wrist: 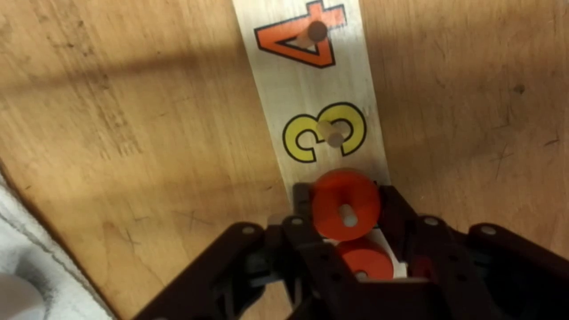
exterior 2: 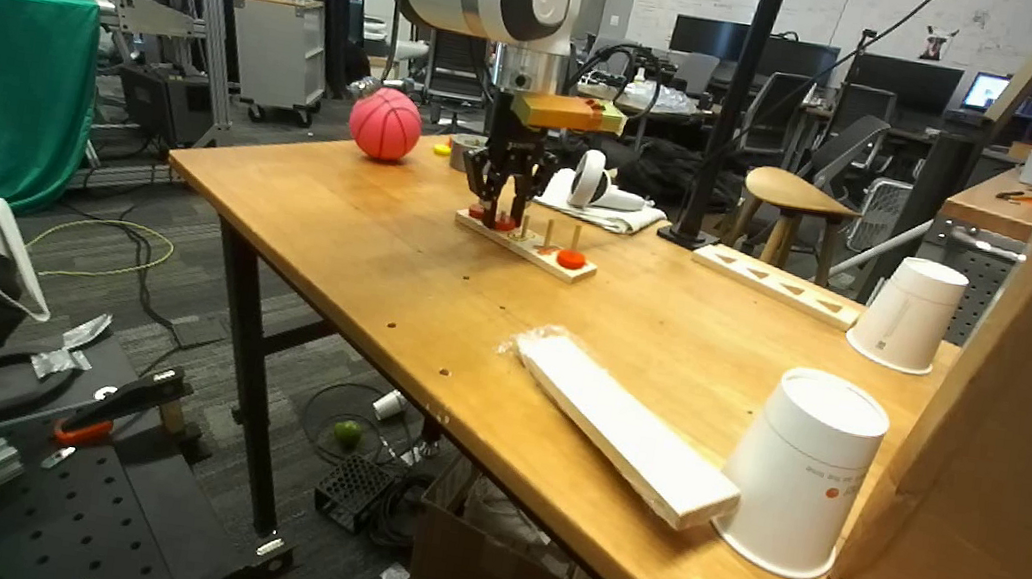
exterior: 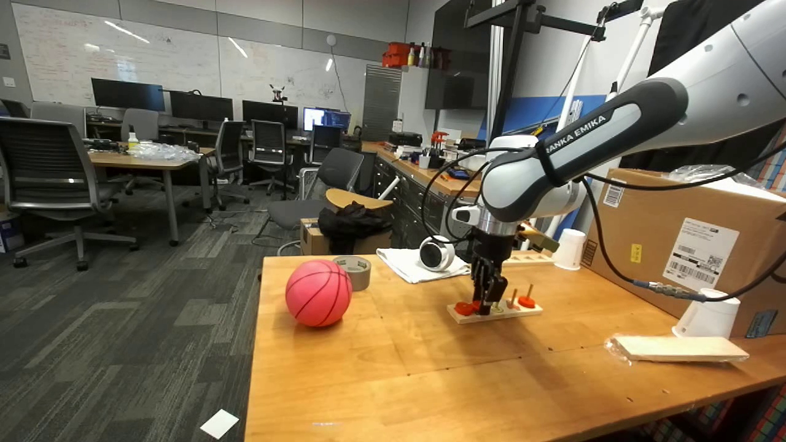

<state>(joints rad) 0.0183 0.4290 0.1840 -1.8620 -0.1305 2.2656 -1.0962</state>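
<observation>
The gripper [wrist: 344, 197] is pointing down over a wooden board [wrist: 311, 86], its jaws pinching a red disc [wrist: 329, 209] at opposite edges. Between the jaws, a pale peg [wrist: 349, 217] is poking up through the middle of that disc. Just beside the jaws, another red disc [wrist: 364, 260] is lying on the board; I cannot tell whether the 2 discs are touching. On the opposite side of the jaws, a yellow 3 [wrist: 308, 121] is showing with a light peg [wrist: 334, 140] standing on it, and farther along, an orange 4 [wrist: 326, 55] is showing under a brown peg [wrist: 317, 31]. In both exterior views, an orange-red disc [exterior 2: 571, 259] is sitting around the peg at the board's end farthest from the jaws.

Near the jaws, a white cloth [exterior: 402, 263] is lying on the table [exterior: 368, 380] with a white gadget [exterior 2: 605, 198] resting on it. A roll of tape [exterior: 362, 276] and a pink ball [exterior: 319, 293] are sitting farther from the jaws. Well apart from the jaws, a wrapped plank [exterior 2: 623, 426] is lying beside an upturned cup [exterior 2: 803, 471], and a cardboard box [exterior 2: 1004, 479] is standing behind that cup.
</observation>
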